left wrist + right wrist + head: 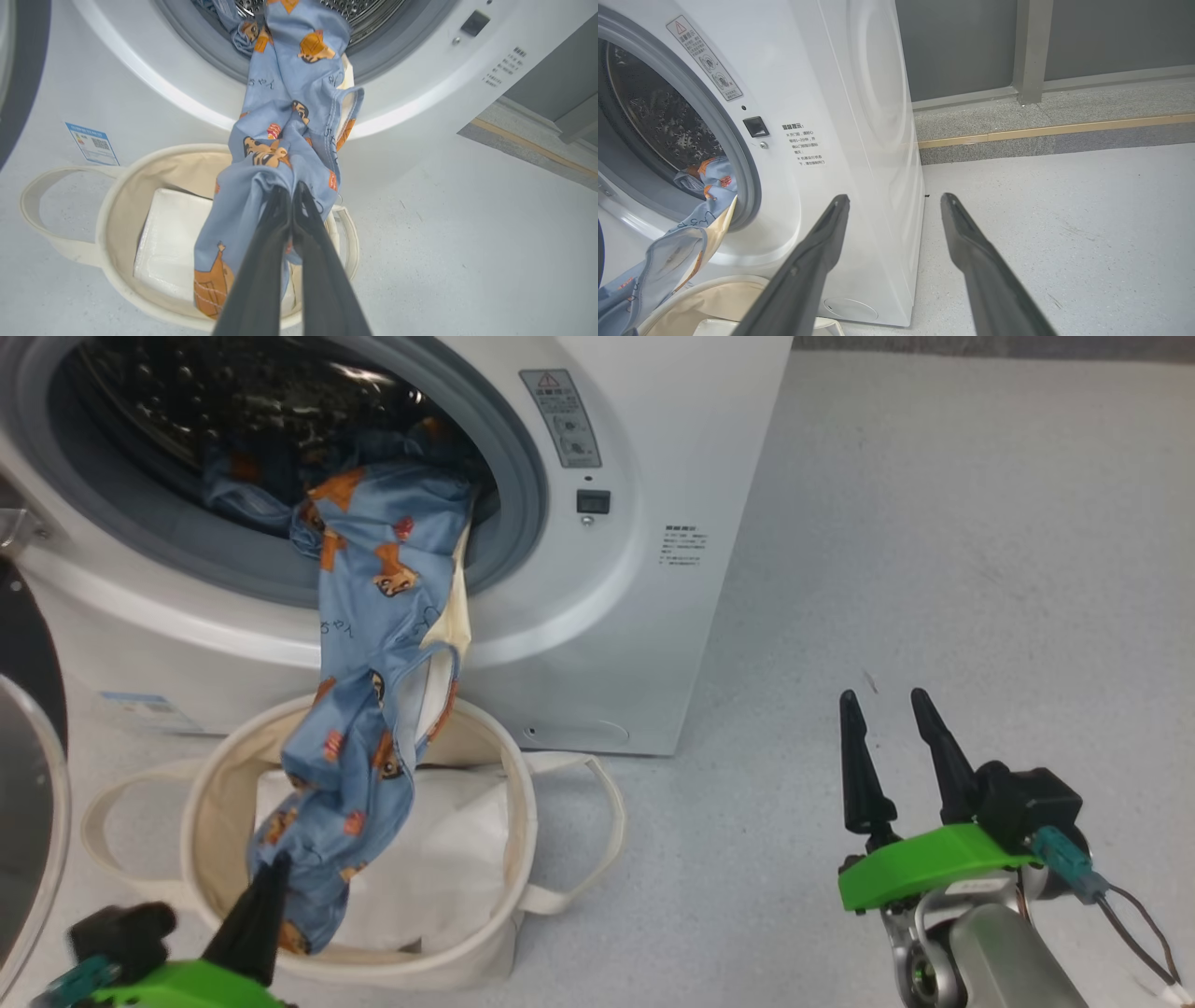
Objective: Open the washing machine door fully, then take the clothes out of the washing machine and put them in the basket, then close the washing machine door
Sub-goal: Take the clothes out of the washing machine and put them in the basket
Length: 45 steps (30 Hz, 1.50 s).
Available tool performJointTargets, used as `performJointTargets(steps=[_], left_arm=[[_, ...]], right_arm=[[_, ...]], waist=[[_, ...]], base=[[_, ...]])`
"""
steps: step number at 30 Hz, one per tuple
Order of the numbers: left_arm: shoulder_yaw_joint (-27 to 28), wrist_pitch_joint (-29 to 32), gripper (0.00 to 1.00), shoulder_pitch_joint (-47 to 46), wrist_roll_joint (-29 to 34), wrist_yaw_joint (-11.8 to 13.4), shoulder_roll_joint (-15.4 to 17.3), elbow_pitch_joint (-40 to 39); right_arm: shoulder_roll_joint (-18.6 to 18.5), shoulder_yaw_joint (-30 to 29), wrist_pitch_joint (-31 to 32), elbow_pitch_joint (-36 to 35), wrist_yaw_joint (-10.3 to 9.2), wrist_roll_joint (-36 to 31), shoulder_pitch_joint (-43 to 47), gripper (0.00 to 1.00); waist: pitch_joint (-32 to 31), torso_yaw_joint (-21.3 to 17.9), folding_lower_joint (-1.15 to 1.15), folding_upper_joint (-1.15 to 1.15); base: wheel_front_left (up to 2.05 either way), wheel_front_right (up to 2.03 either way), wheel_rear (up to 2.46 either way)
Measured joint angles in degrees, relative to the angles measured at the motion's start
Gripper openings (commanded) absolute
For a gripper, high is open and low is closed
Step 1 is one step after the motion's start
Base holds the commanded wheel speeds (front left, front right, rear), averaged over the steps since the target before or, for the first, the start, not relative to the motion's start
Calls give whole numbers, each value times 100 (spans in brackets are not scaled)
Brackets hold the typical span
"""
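Our left gripper (290,191) is clamped tight on the lower end of the clothes (383,579), just above the near rim of the basket (523,775). The garment runs as one long band. Its upper end lies in the drum of the washer (653,616), it drapes over the grey gasket (523,495), and it hangs down into the basket, where a white sheet (457,859) lies on the bottom. More blue cloth (233,485) sits deeper in the drum; we cannot tell whether it is a second piece. The door (23,644) stands open at our far left. Our right gripper (884,695) hangs wide and empty over the floor (934,523), well apart from the washer.

We judge that we are partway through hauling this piece out. To do it well, we should draw the held end up and towards us, not straight down, so the cloth slides over the gasket instead of dragging on it. We should pull until the upper end clears the opening, then bring the bunch over the middle of the basket, lower it, and only then let go. The pinch looks small, so a slow, even pull is safer. A jerk might slip the cloth or tip the light basket. If the deeper cloth comes along, the right gripper could help.
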Motion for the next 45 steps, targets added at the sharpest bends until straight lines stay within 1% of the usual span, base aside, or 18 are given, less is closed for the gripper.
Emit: performJointTargets(steps=[4,8,12,15,18,22,30,31,32,33,34,39,45], left_arm=[[-293,29,0,-697,29,-337,-337,1490],[-478,-92,0,-1451,77,-573,-681,2918],[-589,-111,0,-2046,14,-691,-985,4263],[-604,-100,0,-2398,-143,-739,-1160,5024],[-641,-33,0,-2708,-292,-740,-1249,5484],[-655,85,0,-2998,-558,-742,-1310,5788],[-704,33,1,-3079,-895,-742,-1302,6000],[-714,18,20,-3097,-927,-742,-1300,6000],[-727,-19,73,-3111,-971,-742,-1296,5988],[-757,-45,98,-3121,-1006,-742,-1290,5967],[-801,-93,100,-3122,-1027,-742,-1283,5946],[-954,-222,100,-3120,-1135,-742,-1265,5929],[-1155,-434,100,-3086,-1140,-742,-1181,5844]], right_arm=[[0,-3,0,-16,0,-52,-41,100],[0,-43,0,-59,0,-82,-146,100],[0,-47,0,-122,0,-121,-242,100],[0,-54,0,-190,0,-153,-278,100],[0,-79,0,-250,0,-201,-345,100],[0,-89,0,-318,0,-201,-488,100],[-1,-109,0,-416,0,-200,-575,100],[-1,-109,0,-416,0,-201,-575,100],[0,-109,0,-417,0,-201,-575,100],[0,-113,0,-416,0,-200,-575,100],[0,-118,0,-416,0,-200,-575,100],[0,-115,0,-382,0,-193,-575,100],[0,-98,0,-315,0,-191,-572,100]], waist=[[137,-57,0,0],[301,-115,0,0],[483,-182,0,0],[631,-241,0,0],[806,-301,0,0],[1017,-396,0,0],[1231,-637,0,0],[1245,-648,0,0],[1253,-655,0,0],[1255,-654,0,0],[1252,-650,0,0],[1170,-594,0,0],[933,-523,0,0]], base=[[0,0,0],[0,0,0],[0,0,0],[0,0,0],[0,0,0],[0,0,0],[0,0,0],[0,0,0],[0,0,0],[0,0,0],[0,0,0],[0,0,0],[0,0,0]])
